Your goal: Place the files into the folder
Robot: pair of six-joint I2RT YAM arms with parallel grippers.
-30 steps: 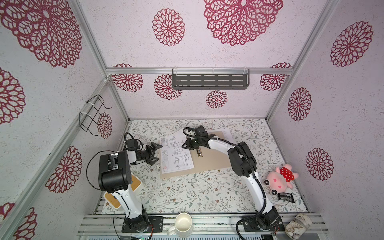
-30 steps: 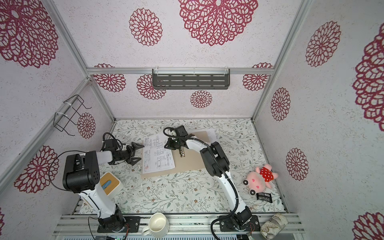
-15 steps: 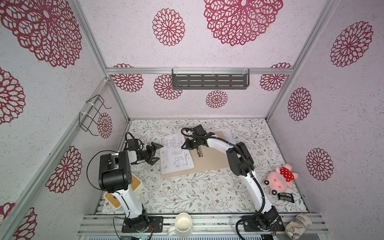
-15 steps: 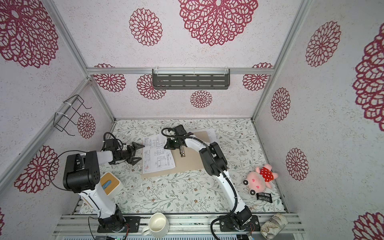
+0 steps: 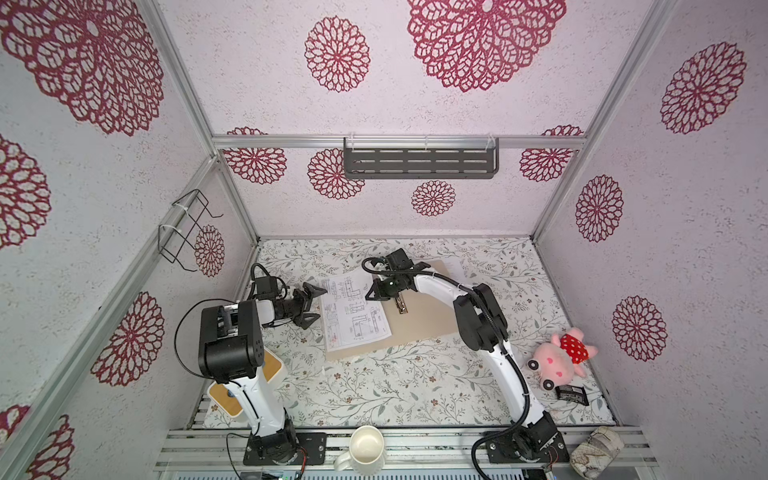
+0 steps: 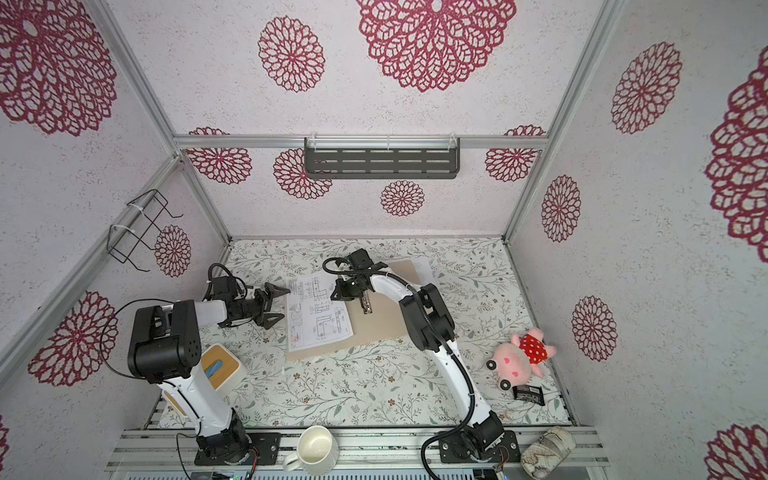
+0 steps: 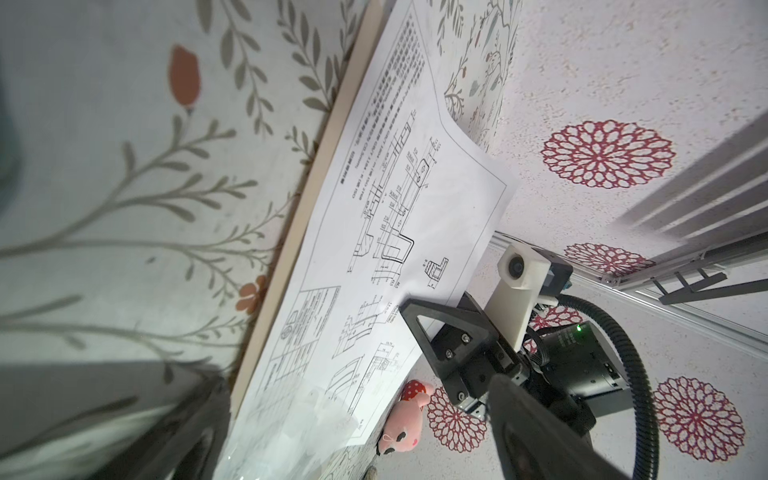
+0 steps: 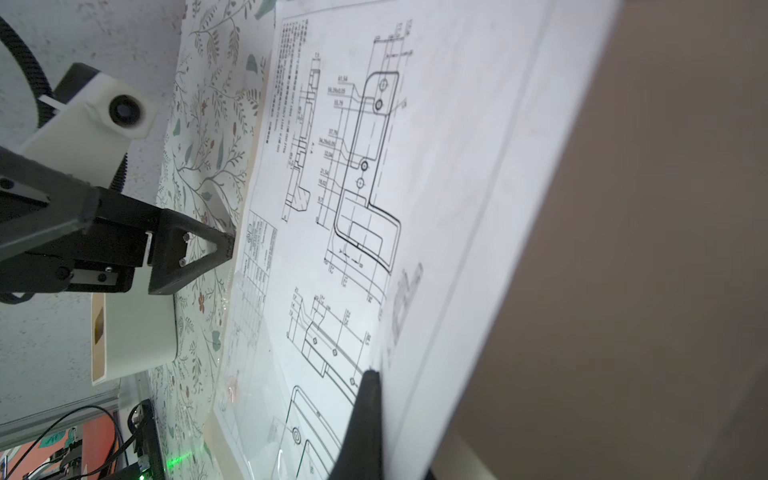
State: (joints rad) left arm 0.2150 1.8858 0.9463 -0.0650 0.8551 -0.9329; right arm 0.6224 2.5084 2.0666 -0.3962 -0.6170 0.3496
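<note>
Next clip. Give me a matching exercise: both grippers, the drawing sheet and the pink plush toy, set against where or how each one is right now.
Things
1. left gripper
2. right gripper
3. technical drawing sheet
4. pink plush toy

Places or states
A. resting on the open tan folder, one edge lifted
B. at the right side of the floral tabletop
C. shut on the sheet's right edge
D. open, just off the sheet's left edge

Pairs: 1-D, 2-C, 3-A, 4-B
</note>
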